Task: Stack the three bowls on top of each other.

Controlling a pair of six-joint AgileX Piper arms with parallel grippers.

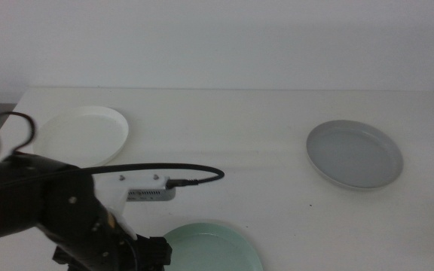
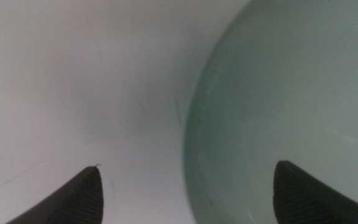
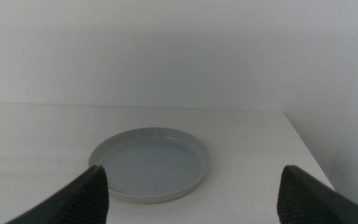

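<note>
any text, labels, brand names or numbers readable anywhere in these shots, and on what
None can be read.
White bowl, mint green bowl and grey bowl: plain, no print or marks.
Left arm's wrist module: small silver box with a cable, any label too blurred to read.
Left pincer and right pincer: dark, unmarked.
Table: bare white, no signs.

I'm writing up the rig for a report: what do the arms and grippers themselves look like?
The left arm is bulky matte black, carrying a pale grey camera module with a black cable looping out. Left gripper and right gripper each show two dark, wedge-shaped jaws. No markings visible.
</note>
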